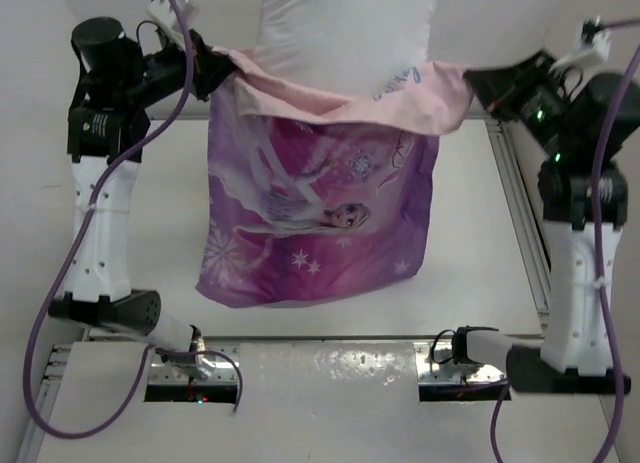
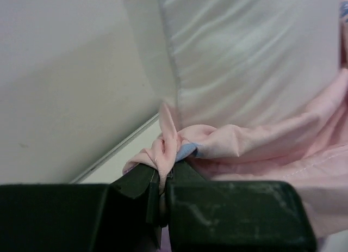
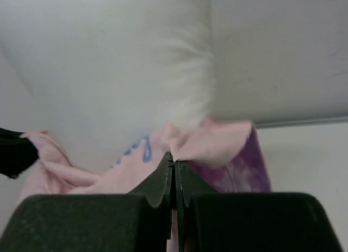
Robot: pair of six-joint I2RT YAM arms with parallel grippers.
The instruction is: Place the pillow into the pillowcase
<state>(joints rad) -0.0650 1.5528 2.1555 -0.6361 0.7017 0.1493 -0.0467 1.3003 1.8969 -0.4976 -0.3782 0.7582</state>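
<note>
The purple-magenta pillowcase (image 1: 310,218) with a blonde princess and snowflakes hangs in the air, its pale pink mouth turned out along the top. The white pillow (image 1: 345,28) stands out of that mouth, its lower part inside the case. My left gripper (image 1: 215,71) is shut on the case's left mouth corner, which shows pinched in the left wrist view (image 2: 163,167) beside the pillow's seamed edge (image 2: 173,72). My right gripper (image 1: 475,83) is shut on the right mouth corner, seen between the jaws in the right wrist view (image 3: 175,165). The pillow (image 3: 119,61) fills that view's upper left.
The white table (image 1: 470,243) lies under the hanging case, with a metal rail (image 1: 520,223) along its right side. The arm bases (image 1: 190,343) sit at the near edge. Purple cables (image 1: 60,293) loop beside each arm.
</note>
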